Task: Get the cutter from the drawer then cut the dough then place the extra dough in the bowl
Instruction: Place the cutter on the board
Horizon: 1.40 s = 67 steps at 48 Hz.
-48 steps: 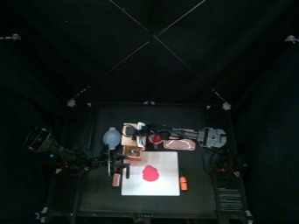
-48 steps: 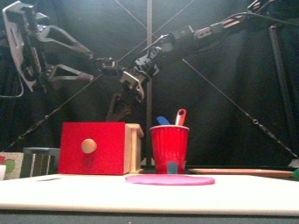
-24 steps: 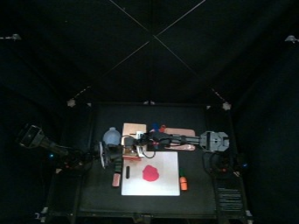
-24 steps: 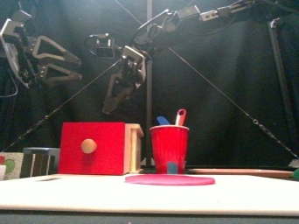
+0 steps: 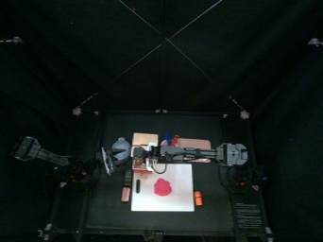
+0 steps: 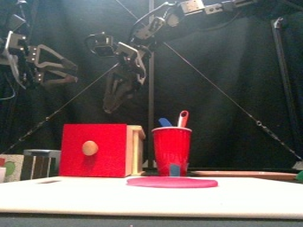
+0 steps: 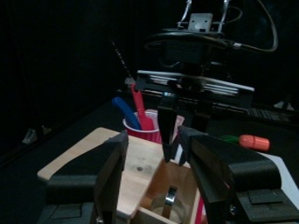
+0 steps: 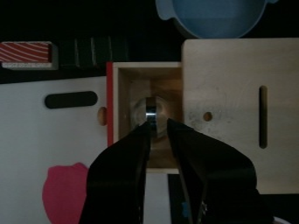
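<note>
In open drawer (image 8: 135, 83) of wooden box (image 8: 233, 87), frame centre: cutter (image 8: 149, 108). Directly above: right gripper (image 8: 156, 124), jaws slightly apart. Lower frame, facing box: left gripper (image 7: 158, 147), jaws wide apart.

Top: high and far above the right gripper (image 5: 155, 162), looking down.
Front: table level, below it, facing back.
Wrists: both close, sharing the wooden box (image 8: 228, 96).
</note>
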Motion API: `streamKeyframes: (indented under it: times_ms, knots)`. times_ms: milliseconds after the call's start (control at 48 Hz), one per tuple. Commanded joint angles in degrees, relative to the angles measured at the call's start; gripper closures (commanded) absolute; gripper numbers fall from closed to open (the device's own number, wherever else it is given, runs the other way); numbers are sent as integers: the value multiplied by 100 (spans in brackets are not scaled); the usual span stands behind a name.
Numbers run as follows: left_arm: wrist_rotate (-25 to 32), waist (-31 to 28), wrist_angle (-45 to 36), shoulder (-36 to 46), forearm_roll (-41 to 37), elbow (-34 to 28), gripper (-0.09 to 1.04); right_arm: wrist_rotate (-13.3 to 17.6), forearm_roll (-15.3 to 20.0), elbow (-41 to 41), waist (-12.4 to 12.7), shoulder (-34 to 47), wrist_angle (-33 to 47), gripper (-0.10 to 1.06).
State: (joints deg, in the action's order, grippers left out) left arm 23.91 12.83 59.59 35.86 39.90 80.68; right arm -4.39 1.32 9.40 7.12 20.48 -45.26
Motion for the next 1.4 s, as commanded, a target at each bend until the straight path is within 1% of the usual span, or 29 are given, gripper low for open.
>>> streamKeyframes:
  times_ms: [21, 125, 312, 396, 500, 604, 812, 1396]
  knots:
    - [18, -18, 18, 9, -105, -53, 10, 193, -211, 220, -79, -123, -123, 33]
    - [18, -18, -53, 9, -149, -35, 10, 299, -352, 308, -149, -26, -237, 32]
    - [18, -18, -97, 18, -193, 0, 10, 571, -431, 536, -167, 167, -343, 30]
    - [18, -18, -132, 9, -193, 26, 10, 580, -501, 615, -185, 220, -343, 27]
    - [-9, -18, -158, 18, -185, 97, 10, 580, -536, 677, -202, 272, -360, 19]
    - [-9, -18, -185, 18, -149, 167, 10, 589, -563, 677, -202, 290, -422, 15]
    - [-18, -18, -316, 18, -88, 211, 10, 598, -571, 659, -202, 308, -475, 15]
    - [-26, -18, -352, 18, -105, 229, 10, 606, -589, 791, -167, 686, -483, 15]
